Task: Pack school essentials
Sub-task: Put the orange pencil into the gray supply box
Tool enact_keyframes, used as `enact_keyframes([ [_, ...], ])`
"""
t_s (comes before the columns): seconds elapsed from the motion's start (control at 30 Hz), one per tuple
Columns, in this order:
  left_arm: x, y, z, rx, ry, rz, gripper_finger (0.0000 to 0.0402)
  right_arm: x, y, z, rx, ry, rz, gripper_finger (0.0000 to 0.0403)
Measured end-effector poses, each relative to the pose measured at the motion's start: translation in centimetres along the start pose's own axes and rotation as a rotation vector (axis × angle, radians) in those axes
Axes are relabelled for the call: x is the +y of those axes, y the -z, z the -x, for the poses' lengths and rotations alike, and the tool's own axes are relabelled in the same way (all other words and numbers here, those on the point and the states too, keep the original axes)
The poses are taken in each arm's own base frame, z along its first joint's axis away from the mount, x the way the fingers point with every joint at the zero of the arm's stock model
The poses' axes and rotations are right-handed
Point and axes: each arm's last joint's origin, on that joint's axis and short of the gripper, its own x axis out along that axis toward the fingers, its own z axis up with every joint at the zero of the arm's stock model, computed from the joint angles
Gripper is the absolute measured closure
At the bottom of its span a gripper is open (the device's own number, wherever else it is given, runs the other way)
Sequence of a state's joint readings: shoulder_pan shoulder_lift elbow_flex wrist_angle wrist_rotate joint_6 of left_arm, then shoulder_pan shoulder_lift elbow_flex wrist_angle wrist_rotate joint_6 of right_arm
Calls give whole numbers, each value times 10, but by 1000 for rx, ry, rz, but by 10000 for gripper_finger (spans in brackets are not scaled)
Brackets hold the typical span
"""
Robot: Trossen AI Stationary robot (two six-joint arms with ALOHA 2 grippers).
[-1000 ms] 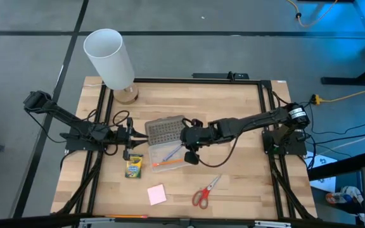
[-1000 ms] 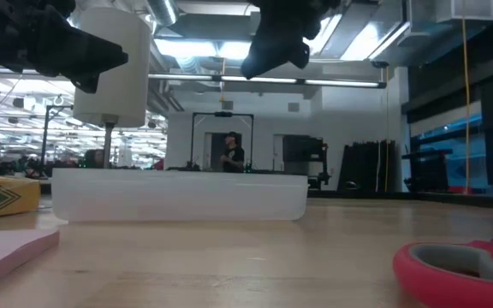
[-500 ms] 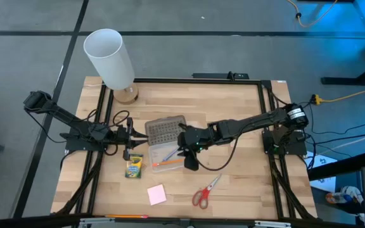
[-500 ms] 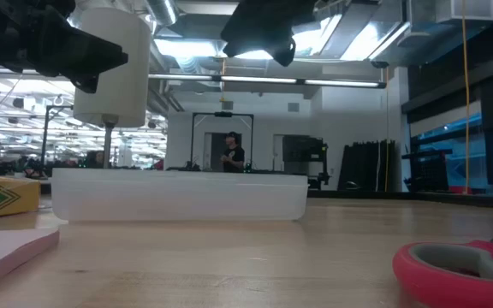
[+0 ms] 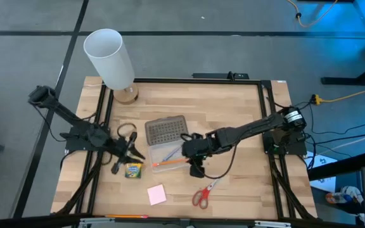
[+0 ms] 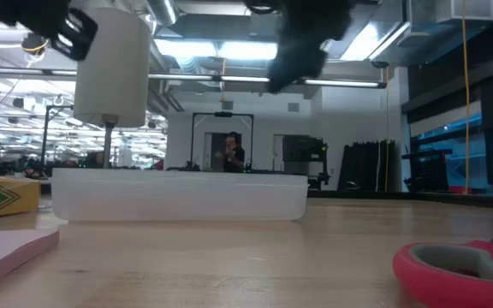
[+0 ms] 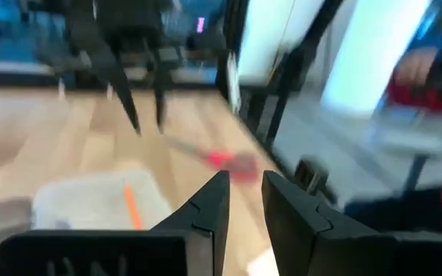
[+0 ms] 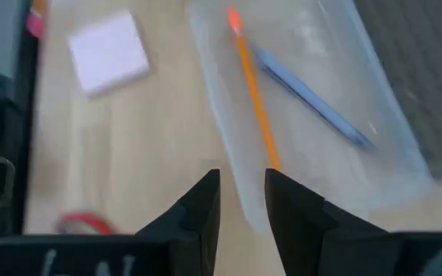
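The clear case's tray lies mid-table with the orange pencil and the blue pen inside. My right gripper hovers just off the tray's right end, part open and empty, above the table. The red-handled scissors lie nearer the front edge. My left gripper hovers part open and empty beside the green-and-yellow crayon box, which lies flat left of the tray. The pink sticky-note pad lies flat near the front edge.
The case's grey dotted lid lies behind the tray. The tall white cylinder stands at the far left corner. A black frame borders the table. Bare wood lies right of the scissors and along the far side.
My right gripper has gone from over the tray toward the near edge, off the tray's right end and closer to the scissors. My left gripper has swung toward the near edge, to the crayon box, and has turned. The objects have stayed in place.
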State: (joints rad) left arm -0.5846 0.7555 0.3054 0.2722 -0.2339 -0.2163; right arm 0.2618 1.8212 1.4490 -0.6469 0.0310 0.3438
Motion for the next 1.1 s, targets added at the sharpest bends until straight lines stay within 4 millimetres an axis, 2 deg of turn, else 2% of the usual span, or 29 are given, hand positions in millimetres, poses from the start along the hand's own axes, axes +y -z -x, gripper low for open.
enact_keyframes([
  [0.13, -31, -21, -14, 188, 71, -80, 328, -11, 14, 16, 97, 176, -83, 297],
  [0.3, -63, -28, -26, 353, 157, -53, 328, -16, 26, 37, 184, 255, -120, 297],
  [0.43, -77, -24, -35, 407, 138, 50, 322, -18, 28, 50, 189, 286, -110, 297],
  [0.67, -81, -4, -50, 528, 6, 325, 293, -22, 36, 72, 221, 329, -103, 297],
  [0.77, -77, 7, -51, 615, -71, 411, 279, -21, 37, 75, 215, 324, -99, 297],
  [0.87, -78, 11, -51, 677, -67, 483, 270, -19, 38, 75, 216, 324, -92, 297],
  [1.1, -79, 7, -56, 582, -81, 502, 270, -17, 36, 75, 185, 334, -84, 297],
])
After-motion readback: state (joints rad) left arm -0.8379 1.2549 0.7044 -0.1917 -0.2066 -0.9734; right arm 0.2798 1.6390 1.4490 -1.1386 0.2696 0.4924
